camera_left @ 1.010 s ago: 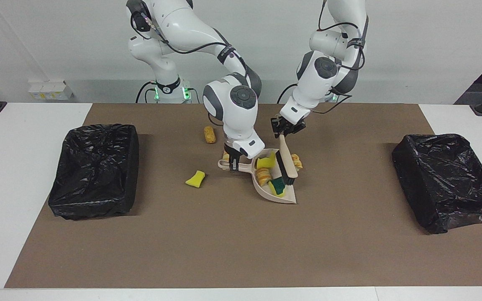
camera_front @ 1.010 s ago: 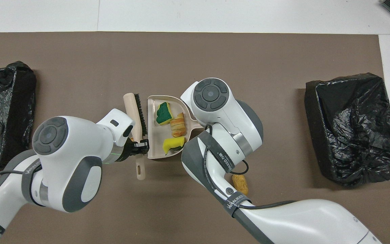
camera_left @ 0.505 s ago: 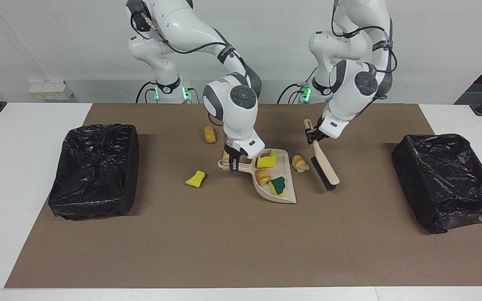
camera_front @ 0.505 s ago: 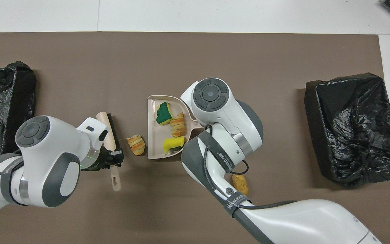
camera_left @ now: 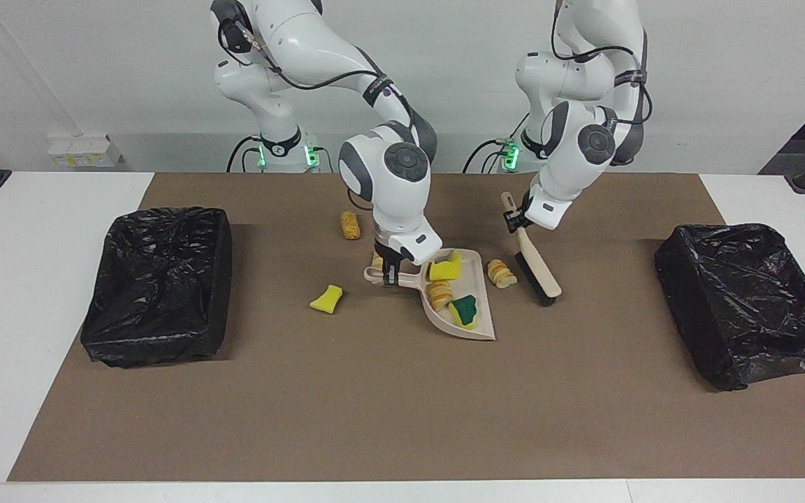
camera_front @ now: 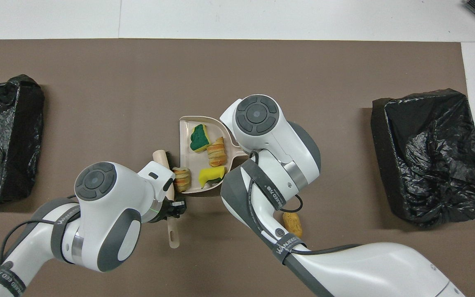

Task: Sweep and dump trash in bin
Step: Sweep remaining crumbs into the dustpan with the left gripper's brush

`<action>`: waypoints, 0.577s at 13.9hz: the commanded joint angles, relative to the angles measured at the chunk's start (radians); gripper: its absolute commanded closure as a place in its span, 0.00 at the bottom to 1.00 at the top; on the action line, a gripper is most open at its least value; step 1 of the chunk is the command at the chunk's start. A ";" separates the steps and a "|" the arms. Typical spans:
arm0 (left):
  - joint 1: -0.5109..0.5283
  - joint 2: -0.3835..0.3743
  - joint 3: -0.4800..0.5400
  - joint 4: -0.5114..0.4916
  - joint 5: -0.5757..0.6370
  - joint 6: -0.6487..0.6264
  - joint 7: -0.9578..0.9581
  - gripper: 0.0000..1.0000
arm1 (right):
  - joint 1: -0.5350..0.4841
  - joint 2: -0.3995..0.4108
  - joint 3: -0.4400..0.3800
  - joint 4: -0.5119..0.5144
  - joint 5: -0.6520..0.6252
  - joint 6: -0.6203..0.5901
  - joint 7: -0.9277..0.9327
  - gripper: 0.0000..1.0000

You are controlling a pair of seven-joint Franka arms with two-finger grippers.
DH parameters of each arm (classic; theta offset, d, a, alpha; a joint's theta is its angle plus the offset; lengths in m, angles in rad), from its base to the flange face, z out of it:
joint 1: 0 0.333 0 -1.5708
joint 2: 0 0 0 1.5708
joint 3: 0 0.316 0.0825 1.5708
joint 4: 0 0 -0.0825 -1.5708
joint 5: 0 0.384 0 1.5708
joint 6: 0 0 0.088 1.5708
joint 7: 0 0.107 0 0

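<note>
The beige dustpan (camera_left: 478, 327) (camera_front: 184, 123) lies mid-mat. My right gripper (camera_left: 390, 270) is shut on its handle and is hidden under the wrist in the overhead view. In the pan lie a yellow sponge bit (camera_left: 446, 269) (camera_front: 210, 174), a bread lump (camera_left: 439, 293) (camera_front: 217, 151) and a green-backed bit (camera_left: 465, 309) (camera_front: 198, 138). My left gripper (camera_left: 515, 220) (camera_front: 174, 208) is shut on the brush (camera_left: 539, 278) (camera_front: 172, 237), whose bristles rest on the mat. A bread lump (camera_left: 501, 272) (camera_front: 182, 178) sits at the pan's lip, between pan and brush.
More trash lies loose: a yellow sponge bit (camera_left: 326, 299) toward the right arm's end, a bread lump (camera_left: 350, 225) (camera_front: 292, 222) nearer the robots, and a small lump (camera_left: 376, 260) by the pan's handle. Black-lined bins stand at the right arm's end (camera_left: 158, 279) (camera_front: 431, 152) and the left arm's end (camera_left: 745, 300) (camera_front: 6, 136).
The left arm swung the brush off the pan's mouth toward its own end, uncovering a bread lump, then brought it back in. The lump now sits against the lip. The right arm held still.
</note>
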 commanded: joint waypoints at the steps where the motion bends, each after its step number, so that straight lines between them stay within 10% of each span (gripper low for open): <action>1: -0.061 0.016 0.014 0.012 -0.042 0.073 0.034 1.00 | -0.013 0.009 0.010 0.015 -0.002 0.003 -0.034 1.00; 8: 0.055 0.025 0.021 0.061 0.058 -0.032 0.037 1.00 | -0.011 0.009 0.010 0.015 -0.005 0.001 -0.036 1.00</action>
